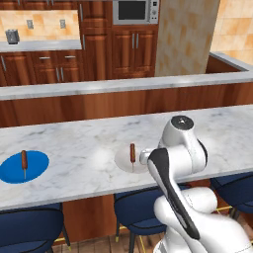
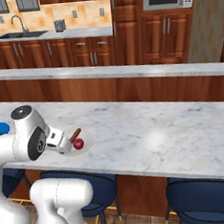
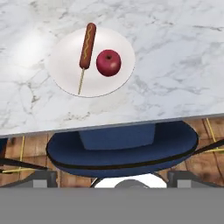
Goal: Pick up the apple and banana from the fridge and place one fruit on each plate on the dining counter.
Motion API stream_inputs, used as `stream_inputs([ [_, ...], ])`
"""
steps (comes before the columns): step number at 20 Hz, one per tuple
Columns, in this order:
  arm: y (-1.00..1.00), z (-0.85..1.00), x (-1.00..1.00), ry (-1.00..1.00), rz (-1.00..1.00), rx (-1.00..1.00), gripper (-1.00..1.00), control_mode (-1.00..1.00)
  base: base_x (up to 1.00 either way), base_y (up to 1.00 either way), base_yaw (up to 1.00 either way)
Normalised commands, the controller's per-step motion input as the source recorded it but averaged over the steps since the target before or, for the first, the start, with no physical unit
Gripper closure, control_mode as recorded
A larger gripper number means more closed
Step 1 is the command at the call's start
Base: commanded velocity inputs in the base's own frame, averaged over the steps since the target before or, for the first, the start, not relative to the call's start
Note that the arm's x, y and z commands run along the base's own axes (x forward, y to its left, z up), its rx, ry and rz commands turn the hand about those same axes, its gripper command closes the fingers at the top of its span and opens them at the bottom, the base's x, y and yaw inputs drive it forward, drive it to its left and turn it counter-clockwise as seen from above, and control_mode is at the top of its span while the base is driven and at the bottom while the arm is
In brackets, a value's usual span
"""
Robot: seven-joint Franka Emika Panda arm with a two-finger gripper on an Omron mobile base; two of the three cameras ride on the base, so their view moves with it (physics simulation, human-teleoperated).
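Observation:
The dark red apple (image 3: pixel 108 62) rests on the whitish plate (image 3: pixel 65 72) on the dining counter (image 3: pixel 175 65), beside a corn dog on a stick. My gripper (image 3: pixel 114 178) hangs back from the plate over the counter's near edge, open, its fingertips (image 3: pixel 43 177) wide apart with nothing between them. From the right base view the apple (image 2: pixel 78 143) lies just past my hand. The blue plate (image 1: pixel 37 163), with its own corn dog on a stick, lies further left on the marble top. The banana and the fridge are out of view.
Dark blue stools (image 3: pixel 122 148) stand under the counter's near edge. A raised wooden ledge (image 1: pixel 123 86) with a marble cap runs behind the counter. Wall cabinets, a microwave (image 1: pixel 136 11) and a sink counter (image 2: pixel 20 34) are far behind.

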Motion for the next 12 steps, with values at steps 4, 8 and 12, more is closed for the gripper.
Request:
stream_inputs([
  [4,-0.16,0.41,-0.44,-0.25,0.06,-0.06,-1.0,-1.0,0.0,0.0,0.0],
  [8,-0.48,0.0,-0.64,-0.28,0.18,0.02,-1.0,-1.0,0.0,0.0,0.0],
  [12,-0.4,0.0,-0.6,-0.23,0.19,0.05,-1.0,-1.0,0.0,0.0,0.0],
])
